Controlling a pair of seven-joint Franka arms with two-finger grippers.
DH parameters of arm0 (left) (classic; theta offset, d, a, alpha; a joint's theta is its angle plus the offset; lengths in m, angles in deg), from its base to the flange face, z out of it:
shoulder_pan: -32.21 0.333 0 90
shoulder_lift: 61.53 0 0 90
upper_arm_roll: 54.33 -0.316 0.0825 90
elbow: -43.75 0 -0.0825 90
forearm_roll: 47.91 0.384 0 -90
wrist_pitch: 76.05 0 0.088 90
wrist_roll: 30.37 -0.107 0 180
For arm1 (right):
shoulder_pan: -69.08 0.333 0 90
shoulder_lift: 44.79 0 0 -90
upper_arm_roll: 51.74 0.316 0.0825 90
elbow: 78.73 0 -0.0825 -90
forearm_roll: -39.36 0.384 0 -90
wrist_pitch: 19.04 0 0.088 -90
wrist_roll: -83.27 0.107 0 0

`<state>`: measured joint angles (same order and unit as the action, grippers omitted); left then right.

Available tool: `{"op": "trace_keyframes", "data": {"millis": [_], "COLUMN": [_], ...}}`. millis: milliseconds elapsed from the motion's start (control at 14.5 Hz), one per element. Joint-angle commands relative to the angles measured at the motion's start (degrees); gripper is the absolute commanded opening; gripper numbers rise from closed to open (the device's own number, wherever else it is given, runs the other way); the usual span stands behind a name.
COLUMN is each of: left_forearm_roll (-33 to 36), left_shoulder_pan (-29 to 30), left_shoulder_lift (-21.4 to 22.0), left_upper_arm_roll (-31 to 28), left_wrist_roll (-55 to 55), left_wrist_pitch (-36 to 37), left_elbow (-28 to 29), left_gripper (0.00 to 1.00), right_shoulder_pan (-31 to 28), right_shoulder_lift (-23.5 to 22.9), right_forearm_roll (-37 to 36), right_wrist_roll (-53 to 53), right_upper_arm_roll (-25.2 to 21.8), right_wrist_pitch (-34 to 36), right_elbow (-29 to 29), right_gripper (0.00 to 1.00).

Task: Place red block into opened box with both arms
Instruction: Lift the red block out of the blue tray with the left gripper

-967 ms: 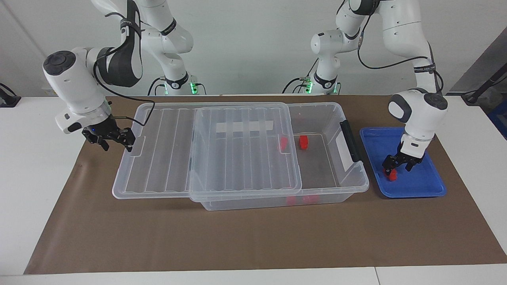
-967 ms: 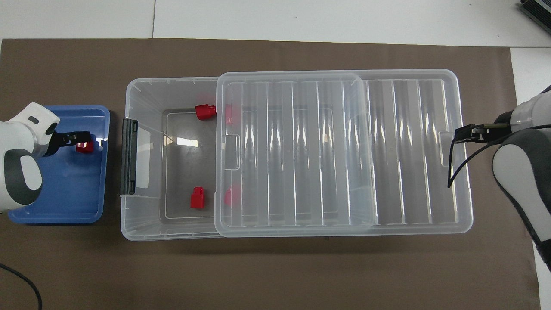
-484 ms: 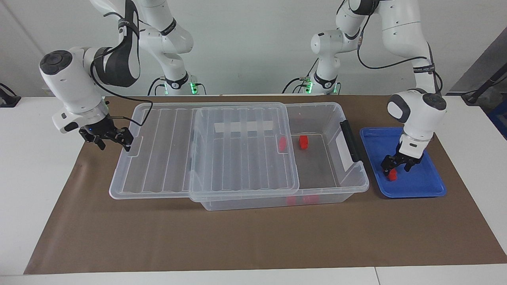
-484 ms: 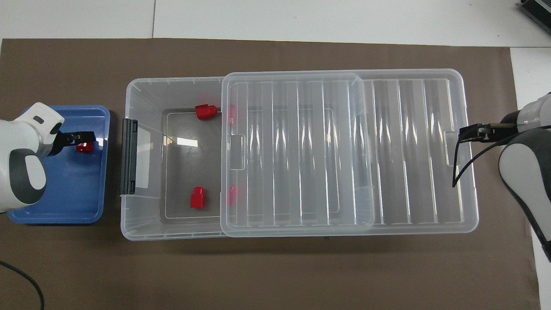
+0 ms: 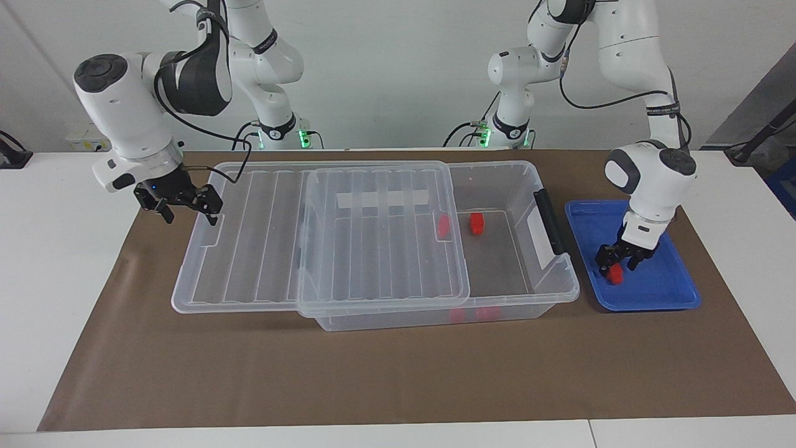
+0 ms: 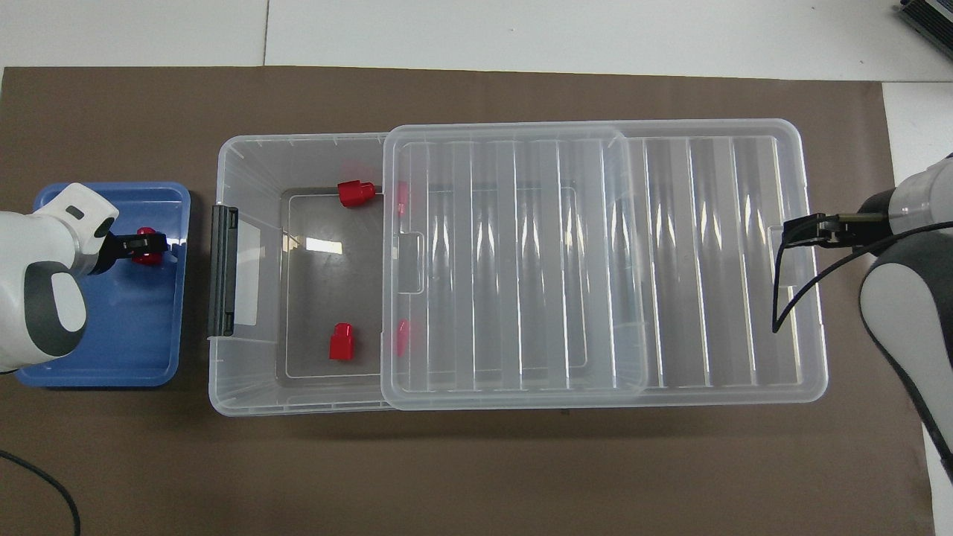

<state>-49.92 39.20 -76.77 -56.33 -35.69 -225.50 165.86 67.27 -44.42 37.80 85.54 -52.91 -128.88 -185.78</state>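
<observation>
**Left claw down on a block in the tray**

The left gripper (image 5: 617,266) stood in the blue tray (image 5: 675,292), its fingers set around the red block (image 5: 615,275) there; whether it gripped, I could not tell. The right gripper (image 5: 186,208), jaws apart, hung by the lid (image 5: 261,249), which was slid aside toward the right arm's end. The box (image 5: 528,186) held more red blocks (image 5: 476,223).

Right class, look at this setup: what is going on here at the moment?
The left gripper is down in the blue tray, fingers around a red block. The box is partly open, its lid slid toward the right arm's end, with other red blocks inside. The right gripper is open at the lid's outer edge.
</observation>
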Motion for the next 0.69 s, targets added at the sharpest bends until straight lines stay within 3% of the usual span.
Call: {"op": "trace_keyframes", "data": {"millis": [0,69,345,622], "left_forearm_roll": [1.04,1.04,1.04,0.69], "left_shoulder_pan": [-0.48,-0.48,-0.65,-2.76], "left_shoulder_lift": [0.47,0.47,0.39,0.56], "left_upper_arm_roll": [-0.37,-0.37,-0.29,-0.20], "left_wrist_roll": [-0.30,-0.39,-0.48,0.31], "left_wrist_pitch": [-1.20,-0.85,2.22,22.13], "left_elbow": [1.03,0.85,-0.98,-16.16], "left_gripper": [0.05,0.00,0.00,0.00], "right_shoulder_pan": [0.23,0.23,0.32,1.72], "right_shoulder_lift": [2.78,2.79,1.21,-2.56], "right_forearm_roll": [-0.38,-0.38,-0.56,-0.56], "right_wrist_roll": [1.42,1.51,1.68,2.03], "right_upper_arm_roll": [0.29,0.38,0.47,0.47], "right_wrist_pitch": [3.65,5.84,11.48,17.97], "right_elbow": [0.95,2.79,9.83,19.31], "right_gripper": [0.99,1.00,1.00,1.00]}}
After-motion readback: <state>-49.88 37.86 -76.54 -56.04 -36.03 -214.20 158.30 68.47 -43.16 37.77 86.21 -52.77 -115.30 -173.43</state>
